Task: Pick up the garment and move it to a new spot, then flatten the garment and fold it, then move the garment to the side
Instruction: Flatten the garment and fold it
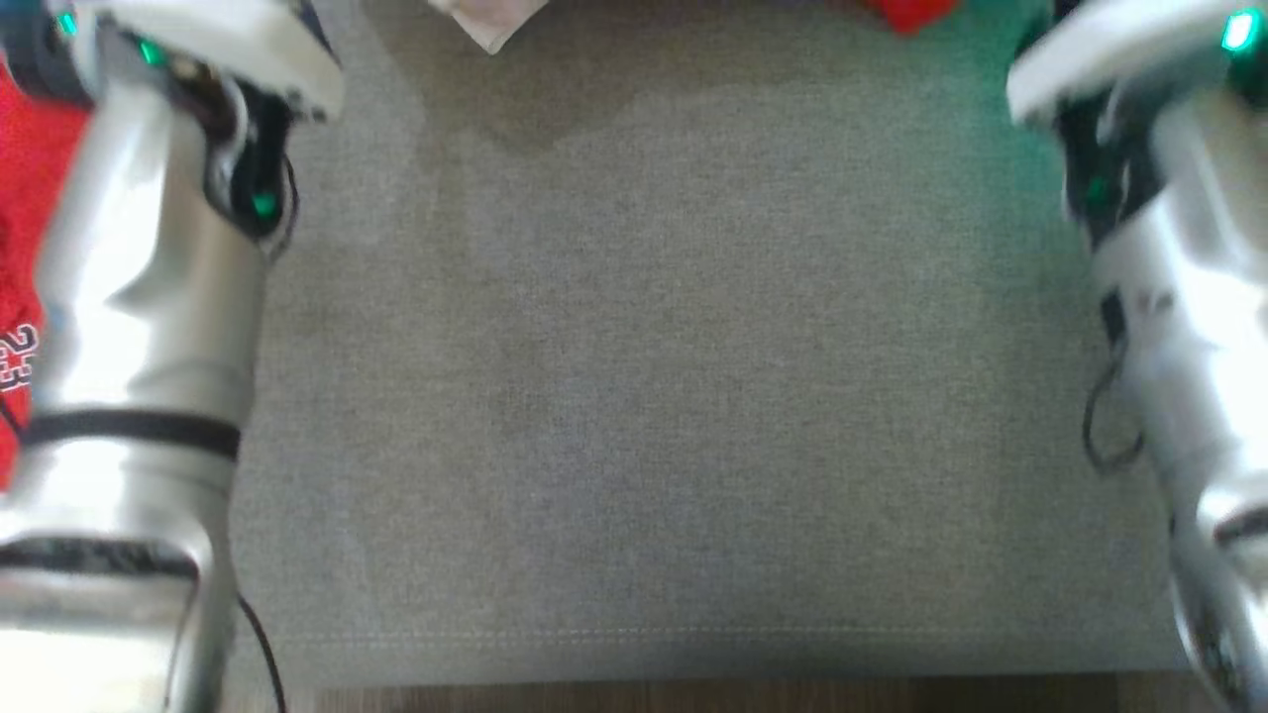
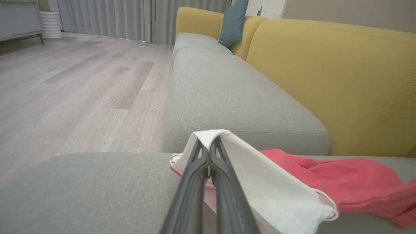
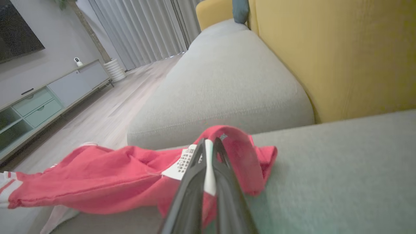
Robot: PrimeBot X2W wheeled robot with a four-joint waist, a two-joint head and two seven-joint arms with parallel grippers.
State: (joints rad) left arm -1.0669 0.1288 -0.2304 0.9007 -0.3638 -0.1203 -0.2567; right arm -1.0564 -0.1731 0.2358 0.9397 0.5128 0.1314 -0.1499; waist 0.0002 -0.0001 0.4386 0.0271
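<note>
The garment [image 2: 341,182] is red with a white part [image 2: 260,182] and is held up between my grippers over the grey sofa seat [image 1: 634,396]. My left gripper [image 2: 208,143] is shut on a raised fold of the white part. In the right wrist view, my right gripper [image 3: 208,144] is shut on a red fold of the garment [image 3: 107,175] beside its white label [image 3: 182,162]. A white tip [image 1: 487,25] and a red tip [image 1: 906,12] of cloth peek in at the top of the head view. Both pale forearms frame that view.
Red cloth with a white number print [image 1: 25,248] lies at the left edge behind my left forearm [image 1: 149,297]. The yellow sofa back [image 2: 341,81] rises along one side, with a blue cushion [image 2: 232,22]. Wooden floor [image 2: 81,91] lies beyond the seat's front edge.
</note>
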